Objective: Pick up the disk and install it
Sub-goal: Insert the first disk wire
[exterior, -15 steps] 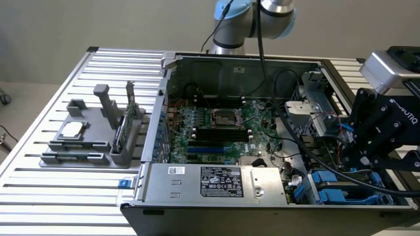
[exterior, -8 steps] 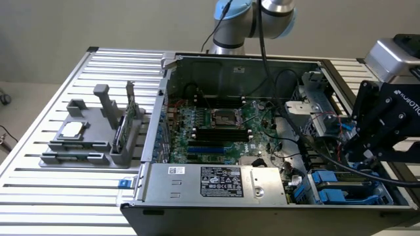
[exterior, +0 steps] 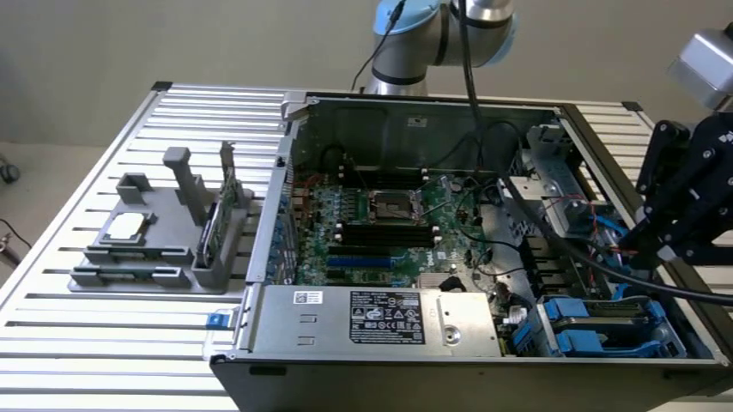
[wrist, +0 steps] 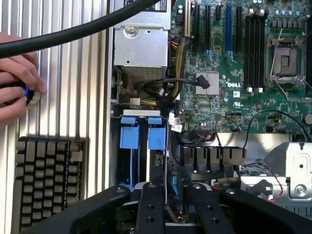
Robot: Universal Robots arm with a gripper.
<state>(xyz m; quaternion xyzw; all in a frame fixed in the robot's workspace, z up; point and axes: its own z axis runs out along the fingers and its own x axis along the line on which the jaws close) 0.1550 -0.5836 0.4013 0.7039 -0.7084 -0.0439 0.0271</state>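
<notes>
Pincer (wrist: 178, 214) parted, gripping nothing, hovering over drive bay (wrist: 141, 114); blue-framed disk (wrist: 157, 138) seated edge-on in slot, looks installed

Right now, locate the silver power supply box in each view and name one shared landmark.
Exterior view: power supply along the case's near wall, label facing up.
Wrist view: power supply between the slatted table and the motherboard.
Shared landmark: the CPU socket.
</notes>
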